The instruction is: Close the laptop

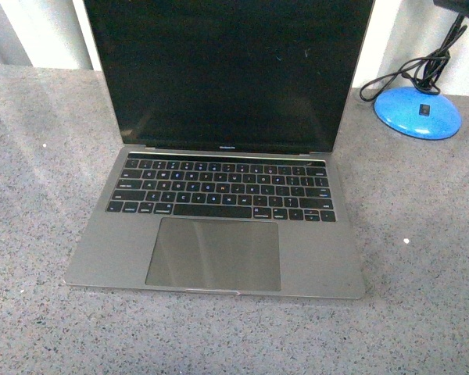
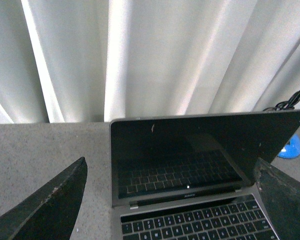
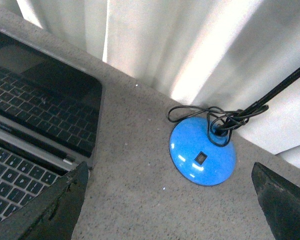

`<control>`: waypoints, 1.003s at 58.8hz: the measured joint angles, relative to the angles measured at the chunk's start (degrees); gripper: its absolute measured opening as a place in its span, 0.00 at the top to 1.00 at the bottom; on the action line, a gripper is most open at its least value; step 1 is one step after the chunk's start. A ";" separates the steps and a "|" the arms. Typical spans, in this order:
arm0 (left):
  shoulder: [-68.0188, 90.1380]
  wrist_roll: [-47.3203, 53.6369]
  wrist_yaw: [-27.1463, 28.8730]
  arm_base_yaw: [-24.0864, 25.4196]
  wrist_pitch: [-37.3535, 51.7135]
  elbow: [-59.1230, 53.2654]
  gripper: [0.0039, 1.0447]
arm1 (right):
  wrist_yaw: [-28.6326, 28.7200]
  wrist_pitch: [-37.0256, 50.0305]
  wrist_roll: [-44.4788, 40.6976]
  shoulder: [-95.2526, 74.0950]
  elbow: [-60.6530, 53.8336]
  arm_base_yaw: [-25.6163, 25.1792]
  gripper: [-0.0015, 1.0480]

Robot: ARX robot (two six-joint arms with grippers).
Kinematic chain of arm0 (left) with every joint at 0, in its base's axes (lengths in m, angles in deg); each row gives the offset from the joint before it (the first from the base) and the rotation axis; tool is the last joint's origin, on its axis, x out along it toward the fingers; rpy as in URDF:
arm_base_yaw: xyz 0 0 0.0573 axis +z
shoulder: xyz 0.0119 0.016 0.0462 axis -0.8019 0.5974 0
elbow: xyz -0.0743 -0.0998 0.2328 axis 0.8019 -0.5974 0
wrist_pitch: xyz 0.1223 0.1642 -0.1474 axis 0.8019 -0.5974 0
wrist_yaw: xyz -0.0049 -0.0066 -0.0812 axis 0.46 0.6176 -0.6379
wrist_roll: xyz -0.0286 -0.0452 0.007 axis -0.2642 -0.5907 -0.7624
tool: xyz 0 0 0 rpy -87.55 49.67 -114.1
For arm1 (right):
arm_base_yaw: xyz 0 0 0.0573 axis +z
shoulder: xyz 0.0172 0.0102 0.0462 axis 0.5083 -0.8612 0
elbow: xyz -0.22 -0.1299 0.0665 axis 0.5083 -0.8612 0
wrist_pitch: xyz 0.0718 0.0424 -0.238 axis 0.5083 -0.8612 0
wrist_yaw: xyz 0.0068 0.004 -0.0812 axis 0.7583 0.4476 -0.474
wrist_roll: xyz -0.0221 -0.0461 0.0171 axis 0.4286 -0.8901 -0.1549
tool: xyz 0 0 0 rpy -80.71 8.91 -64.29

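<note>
A grey speckled table (image 1: 422, 312) is seen with a white curtain (image 2: 155, 55) hung behind it. The laptop (image 1: 219, 234) is placed in the middle of this table, directly before the robot. Its lid is stood fully open and leaned a little back, and the screen (image 1: 227, 70) is dark. The task is judged to be at its very first step: the lid is not yet touched and no closing is begun. The left gripper (image 2: 170, 162) is held released, its fingers spread wide, near the left part of the laptop, and nothing is grasped by it. The right gripper (image 3: 170, 167) is released in the same way, over the table between the laptop's right edge and the blue lamp base (image 1: 417, 112). Only a small part of the right gripper is shown in the front view. For the next move, it is judged that one gripper must be brought behind the top edge of the lid. The lid must then be pressed gently forward and down toward the keyboard (image 1: 223, 187), so that the laptop is not slid on the table. The following are counted: one table, one curtain, one laptop, one blue lamp base, one black cable (image 1: 410, 70) coiled at it, and two grippers.
</note>
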 joint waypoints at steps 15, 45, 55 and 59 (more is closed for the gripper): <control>14.29 -3.65 3.80 -1.75 2.38 11.45 0.12 | -0.33 2.75 3.85 -6.93 7.37 2.05 0.32; 24.70 -1.53 1.68 -4.96 -5.31 25.20 0.94 | 2.58 -0.09 6.36 -15.47 17.94 3.87 0.99; 28.13 1.57 2.38 -5.42 -10.23 30.08 0.97 | 3.87 -1.16 6.43 -18.49 21.27 3.63 0.99; 29.24 1.84 2.49 -5.42 -11.72 32.22 0.97 | 4.31 -1.79 6.49 -19.58 22.91 3.54 0.99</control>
